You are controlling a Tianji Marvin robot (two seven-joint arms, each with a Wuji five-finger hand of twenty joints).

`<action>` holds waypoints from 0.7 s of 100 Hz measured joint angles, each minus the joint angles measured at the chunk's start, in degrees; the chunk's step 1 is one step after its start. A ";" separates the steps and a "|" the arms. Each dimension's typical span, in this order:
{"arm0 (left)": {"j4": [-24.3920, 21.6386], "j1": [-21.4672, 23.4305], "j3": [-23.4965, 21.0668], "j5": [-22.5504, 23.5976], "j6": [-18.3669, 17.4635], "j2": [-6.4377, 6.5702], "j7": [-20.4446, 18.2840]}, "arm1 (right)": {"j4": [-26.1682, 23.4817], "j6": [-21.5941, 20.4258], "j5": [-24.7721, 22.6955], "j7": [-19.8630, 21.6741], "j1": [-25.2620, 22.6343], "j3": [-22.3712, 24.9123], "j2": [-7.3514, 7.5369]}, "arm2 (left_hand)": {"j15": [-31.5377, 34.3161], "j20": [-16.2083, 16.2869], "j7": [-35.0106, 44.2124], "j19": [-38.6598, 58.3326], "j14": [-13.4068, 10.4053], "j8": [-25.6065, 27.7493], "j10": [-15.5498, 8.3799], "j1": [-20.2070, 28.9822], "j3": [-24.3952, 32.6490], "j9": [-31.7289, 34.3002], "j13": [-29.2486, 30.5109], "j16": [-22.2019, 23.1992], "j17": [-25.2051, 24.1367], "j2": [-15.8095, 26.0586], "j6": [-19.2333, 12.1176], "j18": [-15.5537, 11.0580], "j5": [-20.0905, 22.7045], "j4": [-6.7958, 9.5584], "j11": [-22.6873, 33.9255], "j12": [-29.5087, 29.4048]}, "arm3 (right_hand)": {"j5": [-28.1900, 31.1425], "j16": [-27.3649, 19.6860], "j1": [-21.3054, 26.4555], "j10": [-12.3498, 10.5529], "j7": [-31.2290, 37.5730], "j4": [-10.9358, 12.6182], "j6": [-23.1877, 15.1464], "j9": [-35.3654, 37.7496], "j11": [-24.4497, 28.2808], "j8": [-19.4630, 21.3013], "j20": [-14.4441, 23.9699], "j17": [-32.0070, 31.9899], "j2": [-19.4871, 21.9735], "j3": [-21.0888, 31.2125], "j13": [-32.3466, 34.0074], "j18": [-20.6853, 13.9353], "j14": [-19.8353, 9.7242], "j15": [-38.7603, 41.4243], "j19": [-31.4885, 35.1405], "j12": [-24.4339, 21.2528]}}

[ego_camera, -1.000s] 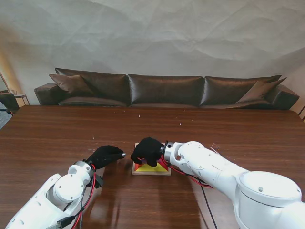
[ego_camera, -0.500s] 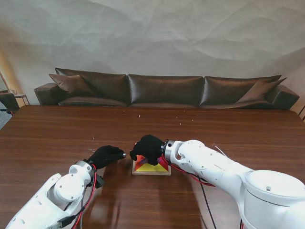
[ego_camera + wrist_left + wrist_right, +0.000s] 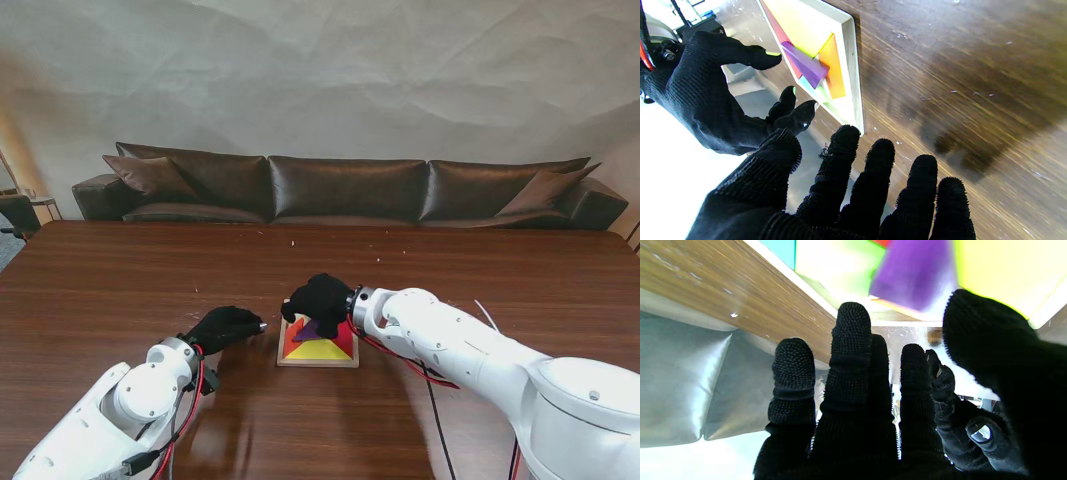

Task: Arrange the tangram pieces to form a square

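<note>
Nearest to me is the left hand (image 3: 222, 327), in a black glove, resting low over the dark wood counter (image 3: 120, 280) just left of the tangram tray (image 3: 318, 359). Its fingers (image 3: 880, 173) are spread apart with nothing in them — open and empty, tips close to the tray's corner but not on it.

The tray is a pale wooden square frame sitting flat on the counter. Inside it there's a yellow triangle (image 3: 321, 349) along the near edge, a red piece (image 3: 343, 340) on the tray's right side and an orange one (image 3: 290, 341) on its left. A purple piece (image 3: 806, 65) lies tilted across the others, not flat. Light green (image 3: 836, 266) and pale blue (image 3: 781, 250) bits sit beside it.

The right hand (image 3: 320, 299) hovers over the tray's far edge, fingers (image 3: 850, 350) loosely curled and apart — holding nothing.

Way past the tray, a dark leather sofa (image 3: 345, 188) runs along the wall.
</note>
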 measured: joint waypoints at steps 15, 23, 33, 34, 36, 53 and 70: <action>0.12 -0.04 0.02 -0.11 0.00 0.00 -0.06 | -1.94 1.47 0.29 2.86 -0.47 1.46 0.90 | 0.55 0.00 0.00 0.00 0.02 0.00 0.01 0.00 0.00 0.00 0.01 0.00 0.00 0.00 0.00 0.00 0.00 0.00 0.00 0.00 | -2.49 -0.04 -4.00 0.24 -0.36 0.52 2.48 -0.76 0.03 -0.30 0.00 0.00 4.42 -0.02 -0.06 0.61 0.47 0.00 -0.09 0.00; 0.15 -0.04 0.02 -0.16 -0.01 0.00 -0.06 | -5.03 4.07 0.30 5.24 -1.60 4.37 2.18 | 0.55 0.00 0.00 0.00 0.02 0.00 0.06 0.00 -0.01 0.21 0.01 0.00 0.01 0.00 0.00 0.00 0.00 0.00 0.00 0.00 | -2.49 -0.16 -3.67 0.39 -0.36 0.52 2.94 -0.76 0.03 -0.30 0.00 0.00 6.22 -0.06 -0.61 0.89 1.12 0.39 -0.19 0.00; 0.19 -0.06 0.02 -0.25 -0.01 0.00 -0.08 | -11.14 6.48 0.72 9.08 -4.25 10.19 4.76 | 0.56 0.00 0.00 0.00 0.03 0.00 0.20 0.00 -0.01 0.22 0.02 0.00 0.02 0.00 0.00 0.00 0.00 0.00 0.00 0.00 | -1.76 1.35 -2.90 0.47 0.54 1.62 2.49 -0.66 2.77 -0.30 0.00 -0.02 11.96 -0.09 -0.53 1.52 1.43 4.56 -0.19 0.96; 0.19 -0.06 0.02 -0.25 -0.01 0.00 -0.08 | -11.70 6.55 0.80 9.37 -4.54 10.73 5.01 | 0.56 0.00 0.00 0.00 0.04 0.00 0.21 0.00 -0.01 0.22 0.02 0.00 0.02 0.00 0.00 0.00 0.00 0.00 0.00 0.00 | -1.76 1.78 -2.38 0.47 0.37 1.68 2.20 -0.63 3.42 -0.30 0.00 -0.02 13.07 -0.09 -0.33 1.52 1.43 5.17 -0.16 1.24; 0.20 -0.07 0.02 -0.26 -0.01 0.00 -0.09 | -12.76 6.65 0.96 9.95 -5.14 11.82 5.48 | 0.56 0.00 0.00 0.00 0.04 0.00 0.23 0.00 -0.01 0.22 0.02 0.00 0.03 0.00 0.00 0.00 0.00 0.00 0.00 0.00 | -1.09 2.60 -1.98 0.47 0.51 2.23 1.24 -0.60 4.45 -0.30 0.00 -0.01 15.03 -0.09 0.37 1.55 1.43 6.61 0.01 2.32; 0.42 -0.17 0.07 -0.26 -0.16 0.00 -0.09 | -20.95 6.55 3.96 18.78 -10.40 20.25 9.06 | 0.56 0.01 0.00 0.00 0.06 0.00 0.30 0.01 -0.01 0.23 0.03 0.00 0.45 0.00 0.01 0.02 0.00 0.00 0.00 0.00 | 4.76 8.86 2.93 0.49 1.93 -3.42 -3.48 3.98 9.01 -5.53 2.19 -0.01 18.19 -0.09 4.16 3.92 1.11 19.15 4.33 11.47; 0.64 -0.21 0.07 -0.26 -0.73 0.00 -0.05 | -24.51 5.89 3.43 21.72 -13.22 22.91 11.37 | 0.57 0.01 0.00 0.00 0.08 0.00 0.30 0.01 -0.02 0.24 0.03 0.00 0.47 0.00 0.10 0.04 0.00 0.00 0.00 0.00 | 6.09 12.32 4.48 0.49 2.28 -3.94 -5.37 7.33 11.46 -8.39 3.68 -0.01 18.75 -0.09 4.19 4.55 0.88 31.89 7.46 17.09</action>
